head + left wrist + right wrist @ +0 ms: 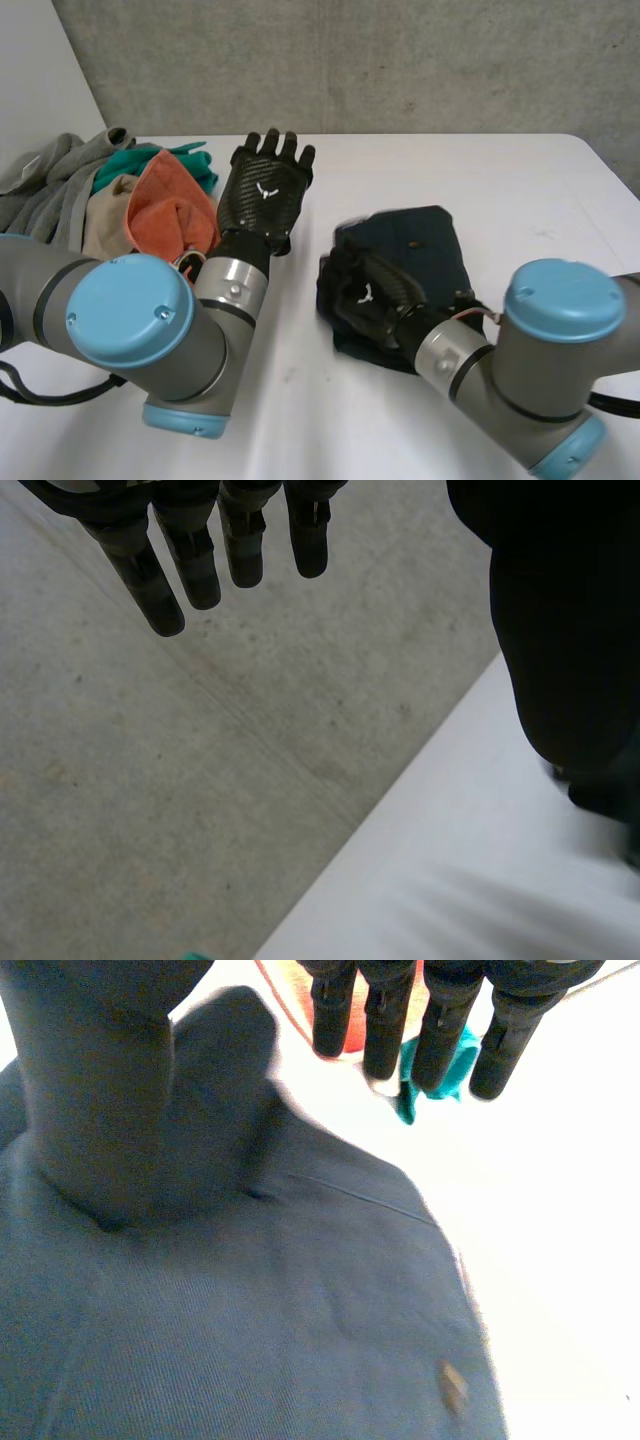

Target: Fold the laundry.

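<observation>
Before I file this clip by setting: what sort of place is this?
Likely a lab or test room, not a home: bare concrete wall, plain white table, laundry pile staged at one side.

We see a navy cloth (425, 245) lying mostly flat mid-table (500, 170), its near left edge bunched. Well apart, far left, we have a crumpled heap: grey garment (50, 185), teal cloth (150, 165), orange cloth (170, 210), beige cloth (105, 225).

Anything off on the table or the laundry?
Small brownish speck on the dark cloth under the right hand; lint or a tag, cannot tell. Nothing else stands out.
</observation>
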Motion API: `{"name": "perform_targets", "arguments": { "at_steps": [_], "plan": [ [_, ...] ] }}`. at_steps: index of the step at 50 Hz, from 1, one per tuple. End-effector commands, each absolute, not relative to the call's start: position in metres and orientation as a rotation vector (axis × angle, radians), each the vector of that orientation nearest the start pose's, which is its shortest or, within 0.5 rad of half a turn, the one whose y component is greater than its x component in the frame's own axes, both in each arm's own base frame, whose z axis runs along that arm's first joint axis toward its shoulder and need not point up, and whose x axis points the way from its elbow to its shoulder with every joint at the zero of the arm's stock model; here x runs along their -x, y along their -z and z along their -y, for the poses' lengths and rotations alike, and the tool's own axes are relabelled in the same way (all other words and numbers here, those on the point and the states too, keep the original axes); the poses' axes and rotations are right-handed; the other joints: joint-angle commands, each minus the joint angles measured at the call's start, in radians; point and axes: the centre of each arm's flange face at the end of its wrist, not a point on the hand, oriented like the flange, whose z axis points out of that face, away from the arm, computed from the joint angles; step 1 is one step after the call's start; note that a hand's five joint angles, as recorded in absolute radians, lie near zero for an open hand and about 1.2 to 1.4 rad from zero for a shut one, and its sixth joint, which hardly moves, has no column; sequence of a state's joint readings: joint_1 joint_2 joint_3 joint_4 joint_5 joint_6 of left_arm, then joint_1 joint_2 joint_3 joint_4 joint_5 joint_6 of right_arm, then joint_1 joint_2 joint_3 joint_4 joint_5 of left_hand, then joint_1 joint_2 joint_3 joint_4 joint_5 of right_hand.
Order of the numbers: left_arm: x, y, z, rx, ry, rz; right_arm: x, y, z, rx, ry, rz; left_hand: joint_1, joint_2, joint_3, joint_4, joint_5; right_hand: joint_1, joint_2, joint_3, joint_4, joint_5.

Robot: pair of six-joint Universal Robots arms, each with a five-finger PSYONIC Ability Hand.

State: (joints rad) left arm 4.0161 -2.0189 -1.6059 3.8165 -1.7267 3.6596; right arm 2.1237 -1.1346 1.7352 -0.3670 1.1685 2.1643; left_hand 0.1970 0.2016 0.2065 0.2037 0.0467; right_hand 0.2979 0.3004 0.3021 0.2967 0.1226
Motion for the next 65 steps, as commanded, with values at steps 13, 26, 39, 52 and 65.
{"name": "perform_targets", "arguments": {
  "at_steps": [13, 26, 39, 52, 65],
  "plan": [
    [0.408, -0.211, 0.222, -1.201, 2.563, -1.976, -0.194, -0.232, 0.286, 0.74, 1.86, -2.134, -0.022, -0.027, -0.032, -0.029, -0.047, -0.123, -0.126, -0.128, -0.122, -0.123],
    [0.421, -0.157, 0.205, -1.361, 2.184, -2.383, -0.221, -0.164, 0.309, 0.805, 1.427, -2.308, 0.019, 0.015, 0.01, 0.013, -0.005, -0.123, -0.126, -0.128, -0.122, -0.123],
    [0.403, -0.126, 0.201, -1.419, 1.835, -2.384, -0.233, -0.125, 0.313, 1.072, 1.384, -2.366, 0.005, 0.0, -0.005, -0.002, -0.019, -0.123, -0.126, -0.128, -0.122, -0.123],
    [0.4, -0.189, 0.205, -1.355, 2.055, -2.304, -0.221, -0.188, 0.304, 0.975, 1.76, -2.273, -0.022, -0.026, -0.031, -0.028, -0.046, -0.123, -0.126, -0.128, -0.122, -0.123],
    [0.386, -0.279, 0.18, -1.735, 2.469, -2.234, -0.185, -0.165, 0.283, 0.434, 1.546, -2.408, -0.019, -0.023, -0.028, -0.025, -0.043, -0.123, -0.126, -0.128, -0.122, -0.123]
  ]
}}
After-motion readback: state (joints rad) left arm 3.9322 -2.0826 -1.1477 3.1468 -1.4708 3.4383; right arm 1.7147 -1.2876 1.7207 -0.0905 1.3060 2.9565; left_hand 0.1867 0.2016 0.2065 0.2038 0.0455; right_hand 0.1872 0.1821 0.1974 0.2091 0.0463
